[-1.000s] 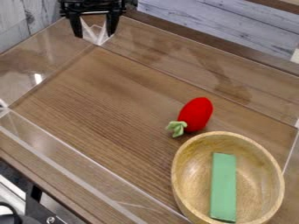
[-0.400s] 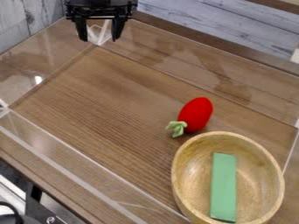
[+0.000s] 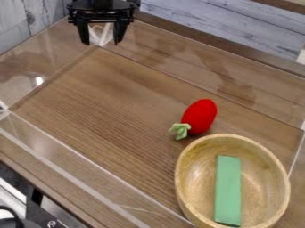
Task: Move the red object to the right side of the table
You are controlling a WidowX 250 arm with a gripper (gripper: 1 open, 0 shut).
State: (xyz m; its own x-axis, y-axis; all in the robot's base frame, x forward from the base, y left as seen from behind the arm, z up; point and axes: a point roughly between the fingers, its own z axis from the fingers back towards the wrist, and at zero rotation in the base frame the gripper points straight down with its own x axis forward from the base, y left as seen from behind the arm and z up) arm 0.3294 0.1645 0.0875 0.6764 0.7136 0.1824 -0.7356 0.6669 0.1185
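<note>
arm: one, upper left of frame | gripper [image 3: 100, 36]: pointing steeply down, jaws spread wide, holding nothing

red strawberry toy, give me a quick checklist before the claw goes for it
1. Claw open: ok, jaws stand apart and hold nothing.
2. Strawberry in plain view, nothing on top of it: ok.
3. Claw above the strawberry: not ok, it hangs at the far left corner, well away.
4. Room around the strawberry: not ok, the wooden bowl sits close beside it.
5. Green block out of the way: ok, it lies inside the bowl.
6. Bare table along the path between them: ok.
</note>
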